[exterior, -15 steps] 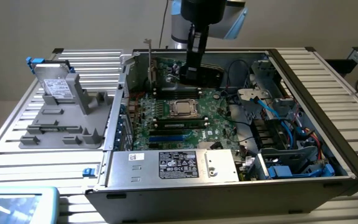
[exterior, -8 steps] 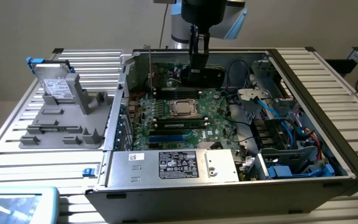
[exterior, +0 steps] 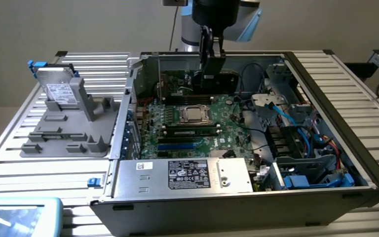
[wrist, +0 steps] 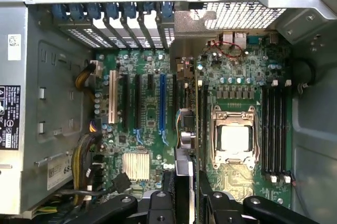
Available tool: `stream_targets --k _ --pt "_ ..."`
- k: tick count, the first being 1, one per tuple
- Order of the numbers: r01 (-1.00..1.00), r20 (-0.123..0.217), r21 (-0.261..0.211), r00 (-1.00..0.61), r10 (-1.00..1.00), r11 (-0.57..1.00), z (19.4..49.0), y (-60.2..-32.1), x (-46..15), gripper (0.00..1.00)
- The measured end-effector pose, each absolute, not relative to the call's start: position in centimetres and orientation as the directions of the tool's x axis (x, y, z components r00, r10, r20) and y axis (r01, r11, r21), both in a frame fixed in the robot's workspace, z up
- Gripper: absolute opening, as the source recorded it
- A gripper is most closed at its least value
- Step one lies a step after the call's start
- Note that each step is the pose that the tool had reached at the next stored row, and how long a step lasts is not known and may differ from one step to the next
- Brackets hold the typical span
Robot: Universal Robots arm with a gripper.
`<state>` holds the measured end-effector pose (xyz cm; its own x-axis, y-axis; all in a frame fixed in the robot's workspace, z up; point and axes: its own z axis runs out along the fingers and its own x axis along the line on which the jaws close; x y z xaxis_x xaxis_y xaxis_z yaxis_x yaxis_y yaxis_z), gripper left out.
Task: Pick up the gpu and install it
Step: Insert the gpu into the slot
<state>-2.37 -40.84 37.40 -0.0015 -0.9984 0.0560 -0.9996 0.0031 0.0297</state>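
The gpu (exterior: 216,79) hangs upright as a thin black card over the back part of the open computer case (exterior: 321,98). My gripper (exterior: 212,59) comes down from above and is shut on the card's top edge. In the wrist view the gpu (wrist: 184,161) shows edge-on between my two black fingers (wrist: 158,205), above the green motherboard (wrist: 147,129). The card lines up between the blue expansion slot (wrist: 162,103) and the CPU socket (wrist: 234,134). I cannot tell whether its lower edge touches the board.
A silver hard drive (exterior: 61,91) with blue tabs stands on a grey fixture (exterior: 71,131) at the exterior view's left. Inside the case are the power supply (exterior: 183,175), memory slots (wrist: 276,129), a white slot (wrist: 112,98) and cable bundles (exterior: 295,143). Rear slot covers (wrist: 121,24) line the case wall.
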Motion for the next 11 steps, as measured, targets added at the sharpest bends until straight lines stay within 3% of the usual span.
stream_targets --k 11 --pt "-1.000 0.058 0.030 -0.001 -0.998 0.003 37.36 -40.84 -2.55 0.28"
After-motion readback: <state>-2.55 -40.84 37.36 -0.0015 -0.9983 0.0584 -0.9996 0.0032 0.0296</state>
